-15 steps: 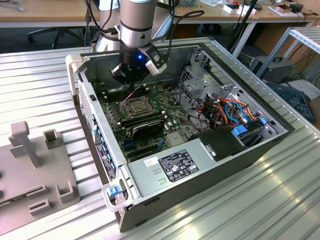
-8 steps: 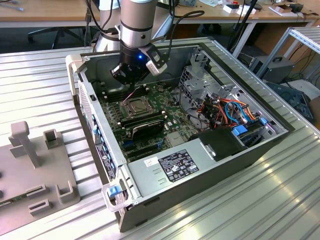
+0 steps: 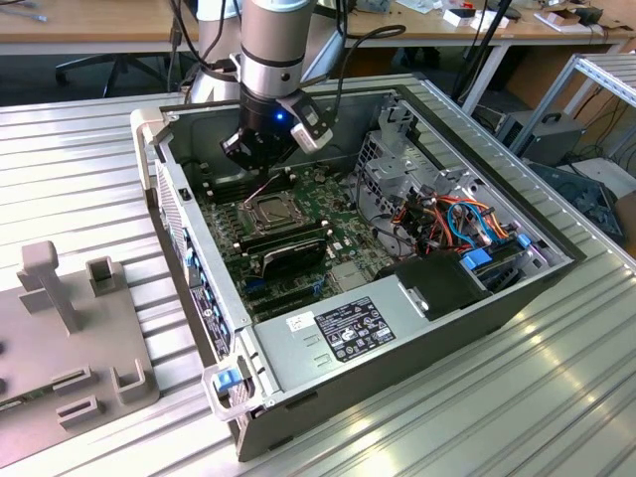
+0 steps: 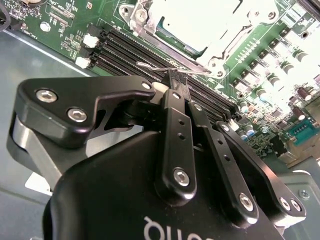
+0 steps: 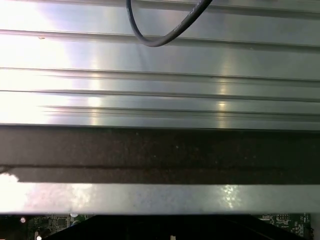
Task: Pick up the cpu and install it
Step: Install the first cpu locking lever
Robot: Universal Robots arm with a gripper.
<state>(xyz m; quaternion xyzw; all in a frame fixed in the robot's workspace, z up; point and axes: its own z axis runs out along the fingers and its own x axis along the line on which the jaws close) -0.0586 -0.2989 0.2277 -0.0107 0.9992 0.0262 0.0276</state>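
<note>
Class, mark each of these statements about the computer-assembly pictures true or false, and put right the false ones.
1. The tool hangs over the motherboard inside the open computer case. True.
2. The tool's fingers are spread wide apart. False: in the second wrist view they are closed together at the tips.
3. The computer case lies on a wooden table. False: it lies on a ribbed metal table.
4. A grey fixture lies outside the case, at the exterior view's left. True.
</note>
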